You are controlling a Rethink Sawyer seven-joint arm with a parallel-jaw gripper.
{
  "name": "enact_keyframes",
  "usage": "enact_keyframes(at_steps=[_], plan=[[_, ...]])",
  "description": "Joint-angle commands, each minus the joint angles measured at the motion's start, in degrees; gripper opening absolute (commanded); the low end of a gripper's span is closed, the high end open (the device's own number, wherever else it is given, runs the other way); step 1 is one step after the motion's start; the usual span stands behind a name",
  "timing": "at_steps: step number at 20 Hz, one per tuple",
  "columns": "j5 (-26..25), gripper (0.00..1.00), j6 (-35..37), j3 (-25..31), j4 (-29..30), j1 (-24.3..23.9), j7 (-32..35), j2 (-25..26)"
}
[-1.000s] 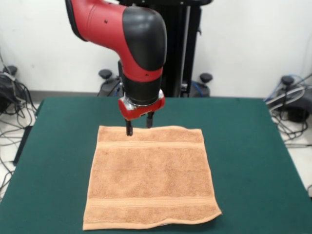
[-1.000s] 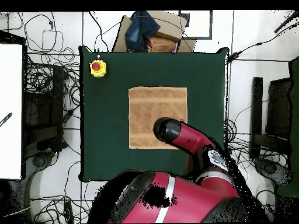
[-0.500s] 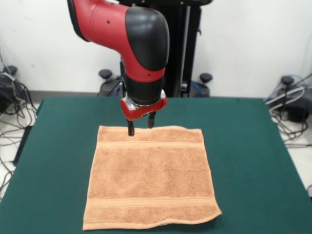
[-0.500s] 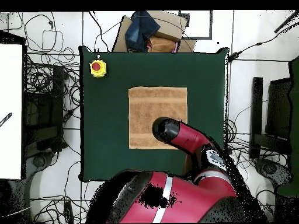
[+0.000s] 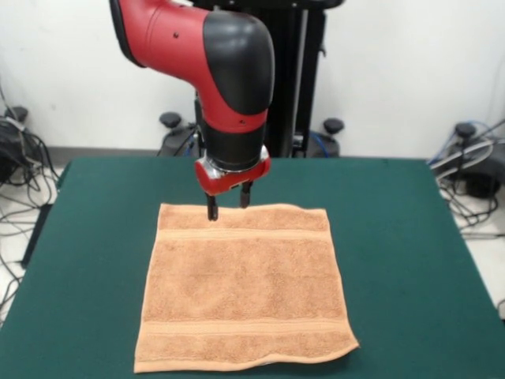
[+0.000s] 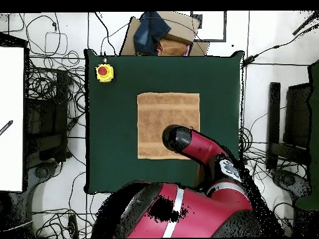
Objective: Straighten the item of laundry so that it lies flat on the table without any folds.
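One towel (image 5: 243,286), peach-orange terry with a woven band near its far edge and another near its near edge, lies spread in the middle of the table (image 5: 410,237), roughly square and to all appearance flat. Only the near right corner looks slightly wavy at its hem (the front view shows a small ripple there), and I see no fold anywhere else, so the task seems all but done. Judging by the pile, the cloth is soft, light and limp; it would drape and drag rather than slide as a sheet, so the place to take it is a corner or hem, pinched thinly. The gripper (image 5: 226,207) hangs over the far edge, its two dark fingers parted fully with nothing between them; whether the tips touch the cloth I cannot tell. Containers there are none on the table: the overhead view shows only a yellow box with a red button (image 6: 104,73) near one corner.
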Motion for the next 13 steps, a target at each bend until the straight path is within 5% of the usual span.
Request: enact_keyframes(at_steps=[1, 13], plan=[[3.26, 1.00, -2.95, -0.18, 0.62, 0.67, 19.75, -0.05], [2.56, 1.00, -5.43, 1.06, 3.42, -0.42, 19.69, -0.95]])
